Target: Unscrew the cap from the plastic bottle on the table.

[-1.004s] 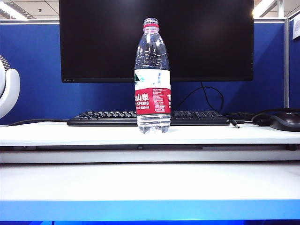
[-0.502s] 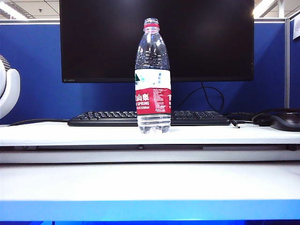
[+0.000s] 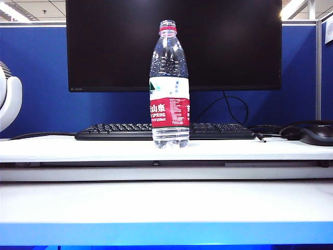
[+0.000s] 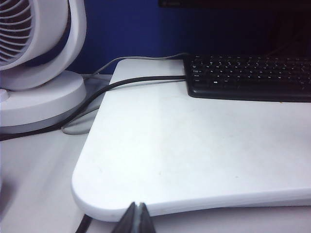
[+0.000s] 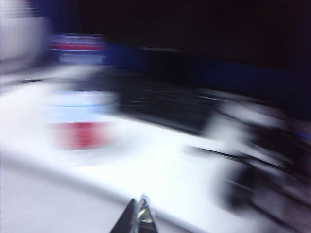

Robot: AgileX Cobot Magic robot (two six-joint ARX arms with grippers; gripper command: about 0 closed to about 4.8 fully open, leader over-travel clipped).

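The plastic bottle (image 3: 169, 83) stands upright on a raised white board (image 3: 78, 148) over the table (image 3: 166, 203), in front of the keyboard. Its clear threaded mouth is bare above a thin red neck ring, and the cap is out of view. The right wrist view is smeared, showing the bottle (image 5: 80, 116) as a white-and-red blur some way beyond my right gripper (image 5: 138, 211), whose fingers are shut with nothing between them. My left gripper (image 4: 137, 213) is shut and empty at the board's rounded near corner (image 4: 97, 194). Neither gripper appears in the exterior view.
A black keyboard (image 3: 166, 130) and a dark monitor (image 3: 174, 44) sit behind the bottle. A black mouse (image 3: 317, 134) with cables lies at the right. At the left stands a white fan (image 4: 34, 73), its cables (image 4: 121, 85) running along the board's edge.
Nothing moves in the exterior view; the bottle stays where it was. The right wrist view is blurred by motion.
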